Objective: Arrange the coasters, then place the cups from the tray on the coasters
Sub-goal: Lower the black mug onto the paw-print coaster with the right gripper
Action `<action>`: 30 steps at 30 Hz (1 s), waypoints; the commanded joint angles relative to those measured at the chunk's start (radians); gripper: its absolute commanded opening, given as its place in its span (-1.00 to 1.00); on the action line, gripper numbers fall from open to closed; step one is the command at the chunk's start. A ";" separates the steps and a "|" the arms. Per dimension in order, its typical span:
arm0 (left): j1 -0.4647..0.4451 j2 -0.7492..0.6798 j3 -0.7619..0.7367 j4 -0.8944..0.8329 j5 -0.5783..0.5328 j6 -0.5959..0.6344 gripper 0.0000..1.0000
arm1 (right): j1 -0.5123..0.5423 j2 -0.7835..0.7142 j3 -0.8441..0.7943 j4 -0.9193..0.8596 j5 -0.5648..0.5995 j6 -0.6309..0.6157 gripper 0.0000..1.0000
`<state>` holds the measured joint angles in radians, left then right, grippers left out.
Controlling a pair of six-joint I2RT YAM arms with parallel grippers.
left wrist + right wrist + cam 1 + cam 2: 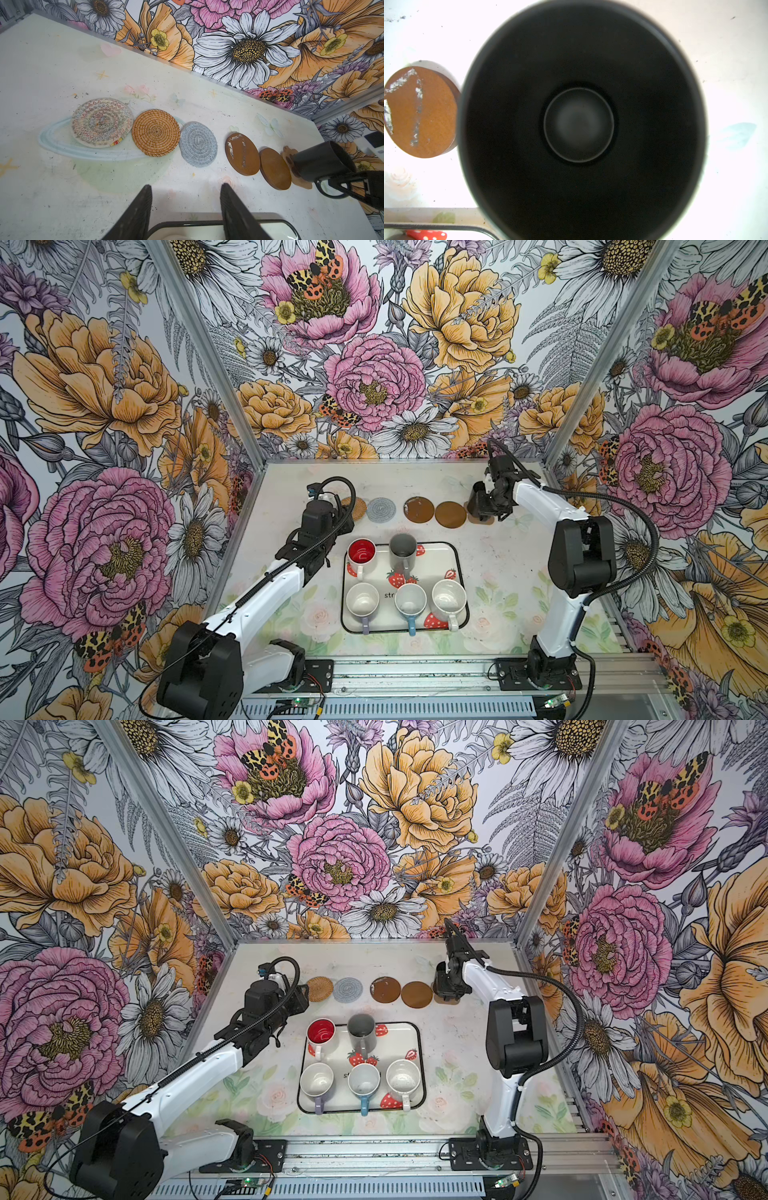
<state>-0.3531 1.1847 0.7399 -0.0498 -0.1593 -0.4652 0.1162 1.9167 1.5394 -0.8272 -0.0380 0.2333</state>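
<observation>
Near the front edge of the bench (509, 597), about midway along it, lies the tray (438, 562) with five mugs on it. Its front row holds the lilac mug (362, 600), the light blue mug (410, 602) and the speckled white mug (449, 600), all with handles toward the front edge. Behind them, the red-lined white mug (361, 556) stands at the tray's far left corner, with the grey mug (403, 551) beside it.

The left gripper (187, 186) hovers by the tray's far rim, toward that left corner. Its fingers are apart with nothing between them.

Farther back, six coasters lie in a row along the far edge. From the left they are:
- the pale stitched coaster (101, 122)
- the tan woven coaster (355, 508), touching the pale one
- the grey woven coaster (381, 510)
- the scuffed brown disc (419, 509)
- the plain brown disc (451, 514)
- the paw-shaped coaster (287, 151), at the right end

The black mug (320, 160) is over the paw-shaped coaster; I cannot tell whether it rests on it. The right gripper (488, 510) is clamped on the mug's handle.
</observation>
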 commanded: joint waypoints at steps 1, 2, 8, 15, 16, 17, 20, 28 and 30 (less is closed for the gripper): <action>-0.002 -0.006 -0.005 0.028 0.000 0.007 0.09 | -0.009 0.002 0.062 0.048 0.041 -0.020 -1.00; 0.000 -0.007 -0.005 0.028 -0.001 0.007 0.09 | -0.011 0.006 0.066 0.048 0.045 -0.022 -1.00; 0.001 -0.002 -0.005 0.028 -0.002 0.006 0.09 | -0.020 0.022 0.069 0.050 0.049 -0.030 -1.00; 0.000 0.000 -0.005 0.031 0.001 0.004 0.09 | -0.032 0.044 0.082 0.051 0.039 -0.024 -1.00; 0.001 0.000 -0.005 0.031 0.001 0.004 0.09 | -0.035 0.047 0.084 0.051 0.042 -0.023 -1.00; 0.002 0.000 -0.005 0.031 0.001 0.005 0.09 | -0.033 0.050 0.085 0.051 0.043 -0.023 -1.00; 0.002 0.000 -0.005 0.030 -0.002 0.005 0.09 | -0.036 0.056 0.088 0.051 0.041 -0.021 -1.00; 0.002 0.006 -0.002 0.031 0.001 0.006 0.09 | -0.036 0.070 0.096 0.051 0.029 -0.014 -1.00; 0.002 0.006 -0.002 0.031 0.001 0.006 0.09 | -0.037 0.072 0.098 0.052 0.025 -0.012 -1.00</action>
<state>-0.3531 1.1866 0.7399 -0.0467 -0.1593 -0.4648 0.0837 1.9869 1.5848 -0.8268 -0.0124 0.2161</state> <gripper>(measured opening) 0.546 0.181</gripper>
